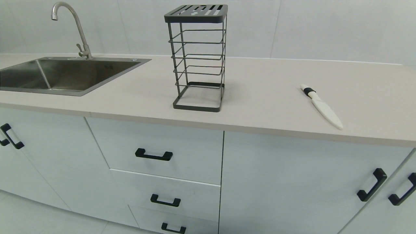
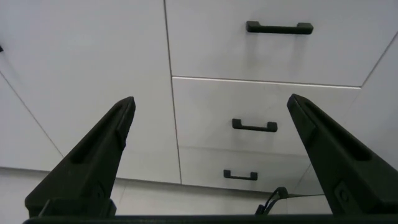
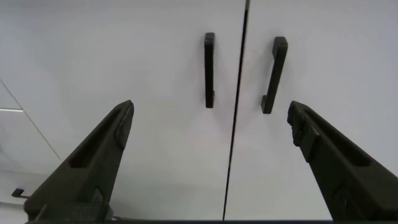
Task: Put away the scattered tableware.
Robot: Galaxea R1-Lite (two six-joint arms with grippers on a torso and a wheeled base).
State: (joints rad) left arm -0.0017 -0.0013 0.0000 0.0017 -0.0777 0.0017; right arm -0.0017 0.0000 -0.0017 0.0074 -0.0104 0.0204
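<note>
The left gripper gaped empty before the drawers. On the counter the rack stood well left of the white knife. The right gripper, equally agape, held nothing; reaching for the knife seemingly came first.

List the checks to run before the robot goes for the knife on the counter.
1. Knife lies flat on the counter, nothing touching it: ok.
2. Rack stands upright, slotted top uncovered: ok.
3. Left end effector open, empty: ok.
4. Right end effector open, empty: ok.
5. End effectors raised to the counter: not ok; the left faces drawers, the right faces doors below it.
6. Slot wide enough for the blade: cannot tell.
</note>
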